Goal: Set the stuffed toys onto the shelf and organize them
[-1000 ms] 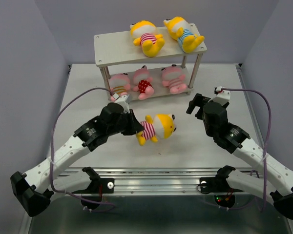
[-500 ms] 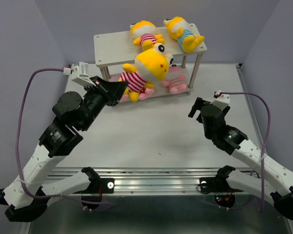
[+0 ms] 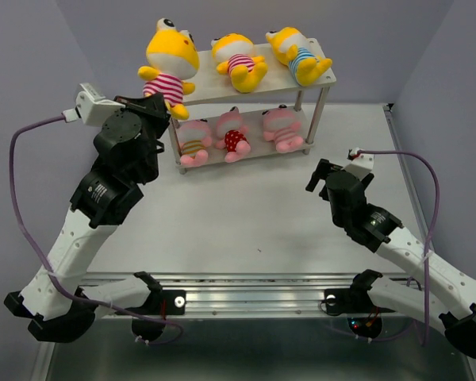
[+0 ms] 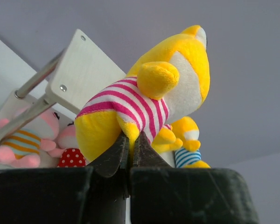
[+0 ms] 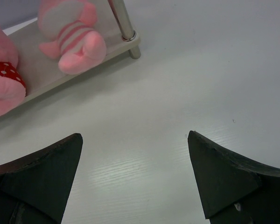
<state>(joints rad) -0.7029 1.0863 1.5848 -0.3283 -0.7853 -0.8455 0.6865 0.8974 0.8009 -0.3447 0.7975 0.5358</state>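
left jaws pinching yellow striped toy [image 4: 144, 100], right jaws wide apart over table [image 5: 186, 84]

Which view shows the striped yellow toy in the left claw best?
Left wrist: the toy fills the frame, the left claw shut on its underside. The top view shows it small, at the shelf's left end. Right wrist misses it.

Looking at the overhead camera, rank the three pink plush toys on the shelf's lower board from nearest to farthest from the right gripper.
From the right gripper:
1. Pink-striped pink plush toy, at the right end.
2. Red polka-dot pink plush toy, in the middle.
3. Orange-striped pink plush toy, at the left end.
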